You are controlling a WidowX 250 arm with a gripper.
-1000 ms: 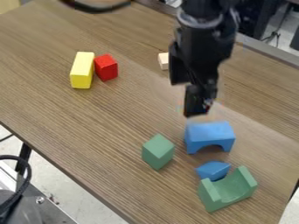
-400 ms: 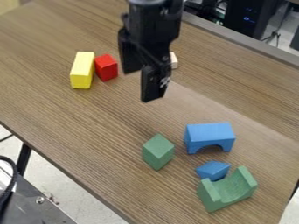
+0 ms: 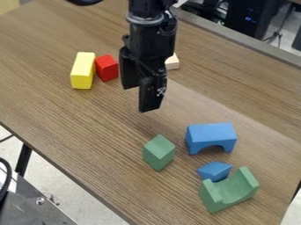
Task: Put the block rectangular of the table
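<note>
- The gripper [image 3: 140,97] has swung away from the blue arch [image 3: 211,137] towards the view's left and hangs above the worktop [image 3: 76,127], its fingers spread with nothing between them.
- The yellow block [image 3: 82,71], probably the rectangular one meant, stands left of the gripper in the view, just past the red block [image 3: 107,68], and hasn't moved.
- That swing brings the gripper nearer it; grasping is likely next, with care not to knock the red one.
</note>
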